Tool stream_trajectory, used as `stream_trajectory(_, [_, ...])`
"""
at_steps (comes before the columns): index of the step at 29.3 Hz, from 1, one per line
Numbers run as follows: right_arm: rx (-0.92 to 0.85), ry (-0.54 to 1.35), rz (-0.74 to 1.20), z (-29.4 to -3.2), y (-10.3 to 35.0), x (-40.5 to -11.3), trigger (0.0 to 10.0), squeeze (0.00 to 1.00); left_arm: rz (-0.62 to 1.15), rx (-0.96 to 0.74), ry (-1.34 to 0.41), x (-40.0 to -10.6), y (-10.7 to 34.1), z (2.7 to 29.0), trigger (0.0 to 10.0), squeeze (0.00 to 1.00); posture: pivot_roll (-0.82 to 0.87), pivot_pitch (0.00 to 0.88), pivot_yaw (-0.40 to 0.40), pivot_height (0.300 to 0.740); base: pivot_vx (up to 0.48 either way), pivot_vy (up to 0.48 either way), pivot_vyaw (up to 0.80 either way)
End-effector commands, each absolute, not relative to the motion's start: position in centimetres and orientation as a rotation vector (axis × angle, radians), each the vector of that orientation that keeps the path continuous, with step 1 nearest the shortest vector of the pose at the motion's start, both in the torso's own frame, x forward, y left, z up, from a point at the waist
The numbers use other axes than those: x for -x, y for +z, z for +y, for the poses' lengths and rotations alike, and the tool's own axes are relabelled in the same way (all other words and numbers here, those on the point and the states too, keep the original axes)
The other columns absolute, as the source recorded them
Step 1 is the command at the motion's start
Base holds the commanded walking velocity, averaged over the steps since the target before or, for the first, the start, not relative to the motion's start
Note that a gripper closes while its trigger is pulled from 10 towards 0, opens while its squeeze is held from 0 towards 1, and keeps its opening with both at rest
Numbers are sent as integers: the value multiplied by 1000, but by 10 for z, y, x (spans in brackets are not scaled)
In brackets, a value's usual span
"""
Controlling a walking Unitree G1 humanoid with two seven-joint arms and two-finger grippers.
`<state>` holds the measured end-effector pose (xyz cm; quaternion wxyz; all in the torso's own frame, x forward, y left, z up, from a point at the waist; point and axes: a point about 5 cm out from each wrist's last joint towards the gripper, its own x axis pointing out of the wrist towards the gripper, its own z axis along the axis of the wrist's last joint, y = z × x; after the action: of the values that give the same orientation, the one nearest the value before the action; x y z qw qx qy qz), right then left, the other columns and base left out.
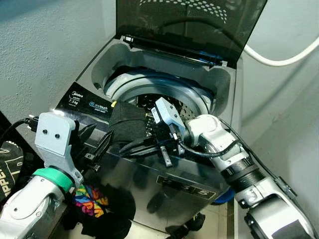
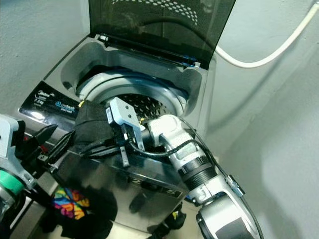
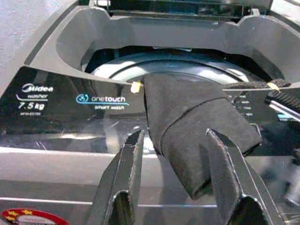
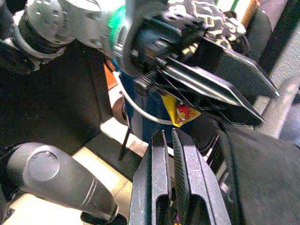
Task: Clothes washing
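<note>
In the left eye view, a grey top-loading washing machine stands against a pale wall with its dark tinted lid raised upright. A folded black cloth garment lies draped over the machine's front rim, just at the edge of the perforated steel drum. The right hand reaches across the front panel, its black fingers drawn close together at the garment's lower edge. The left hand sits just beside it, at the machine's front left corner, fingers spread apart. A multicoloured patterned cloth lies on the floor below.

The right eye view shows the same arrangement, with a white hose running along the wall.

In the left wrist view, the left hand is open wide, its two fingers straddling the hanging end of the black garment without visibly pressing it.

In the right wrist view, the right hand has its fingers nearly touching; whether cloth lies between them I cannot tell.
</note>
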<state>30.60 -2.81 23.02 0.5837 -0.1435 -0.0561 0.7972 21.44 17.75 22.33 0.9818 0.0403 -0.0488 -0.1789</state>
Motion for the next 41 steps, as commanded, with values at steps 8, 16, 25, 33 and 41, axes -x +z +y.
stream_trajectory(8, [447,1668,-165,2,217,-308,0,0,-89,-70,-362,-209,219,175,10000,0,111,34,-82,740,0,0,0])
stream_trajectory(16, [337,1333,-188,25,228,-339,0,0,-85,-67,-350,-208,217,175,10000,0,108,46,-94,740,0,0,0])
stream_trajectory(25, [227,870,-211,-4,258,-385,0,0,-83,-65,-333,-204,216,176,10000,0,116,53,-105,740,0,0,0])
stream_trajectory(33, [294,443,-251,-69,281,-414,0,0,-87,-77,-326,-207,217,177,10000,0,121,55,-105,740,0,0,0])
stream_trajectory(41, [-32,139,-337,-143,310,-423,10000,0,-76,-112,-281,-220,215,181,10000,0,121,34,-90,740,0,0,0])
